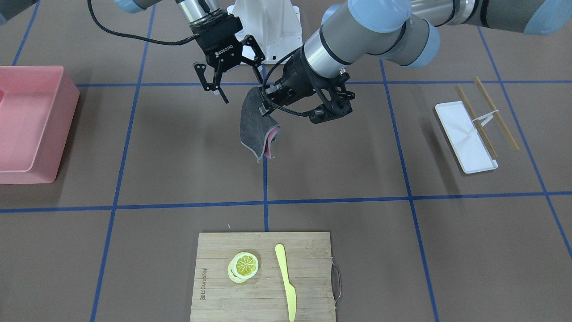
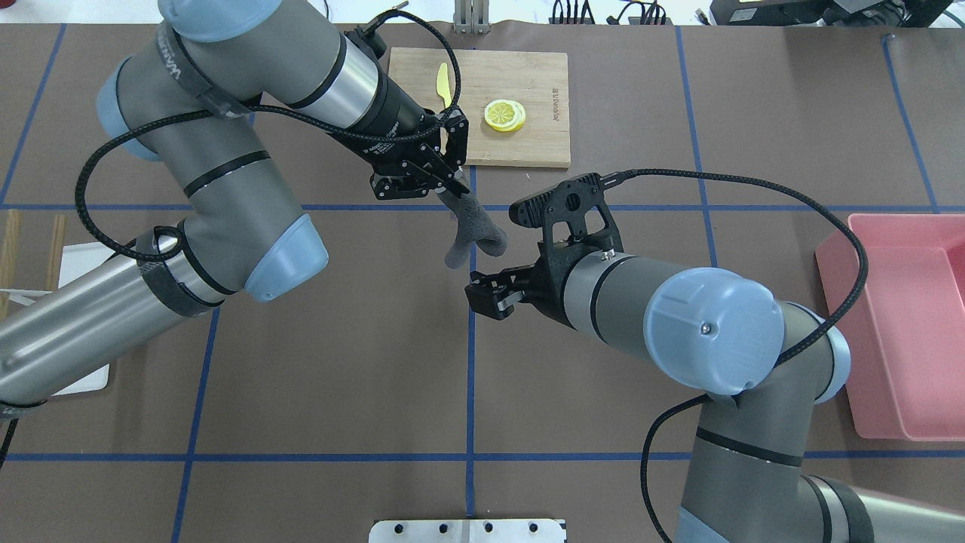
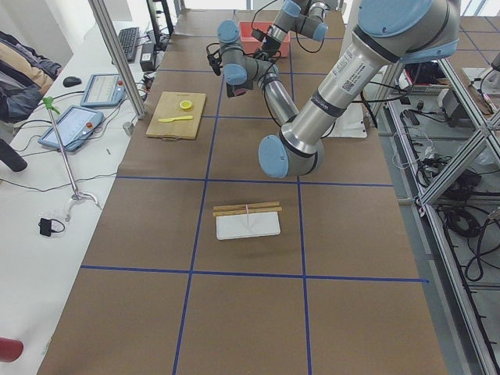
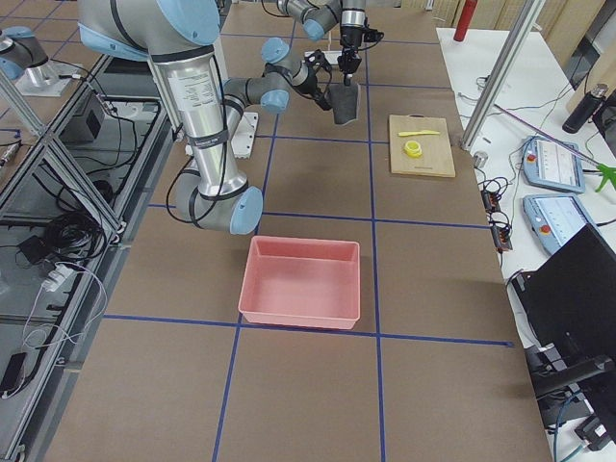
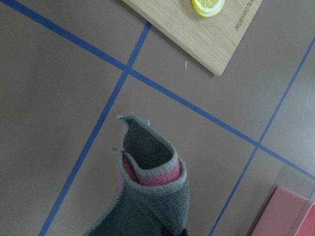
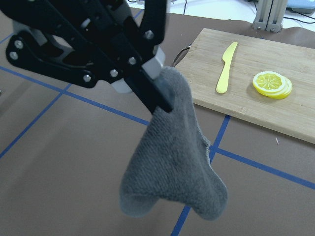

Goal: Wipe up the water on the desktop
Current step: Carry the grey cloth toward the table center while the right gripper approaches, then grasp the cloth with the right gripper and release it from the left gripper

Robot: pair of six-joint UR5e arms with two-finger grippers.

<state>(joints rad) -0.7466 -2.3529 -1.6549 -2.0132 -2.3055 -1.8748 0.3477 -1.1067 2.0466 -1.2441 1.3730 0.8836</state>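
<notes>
My left gripper [image 1: 264,103] is shut on the top edge of a grey cloth with a pink inner side [image 1: 255,130], which hangs folded above the brown desktop [image 1: 178,147] near its middle tape cross. The cloth also shows in the overhead view [image 2: 473,235], in the left wrist view [image 5: 155,196] and in the right wrist view [image 6: 172,167], where the left gripper [image 6: 158,101] pinches it. My right gripper [image 1: 234,87] is open and empty, close beside the cloth and apart from it. I see no water on the desktop.
A bamboo cutting board [image 1: 313,268] with lemon slices [image 1: 243,266] and a yellow knife [image 1: 286,281] lies on the operators' side. A pink bin [image 1: 67,116] stands on my right. A white tray [image 1: 464,143] with chopsticks [image 1: 496,118] lies on my left.
</notes>
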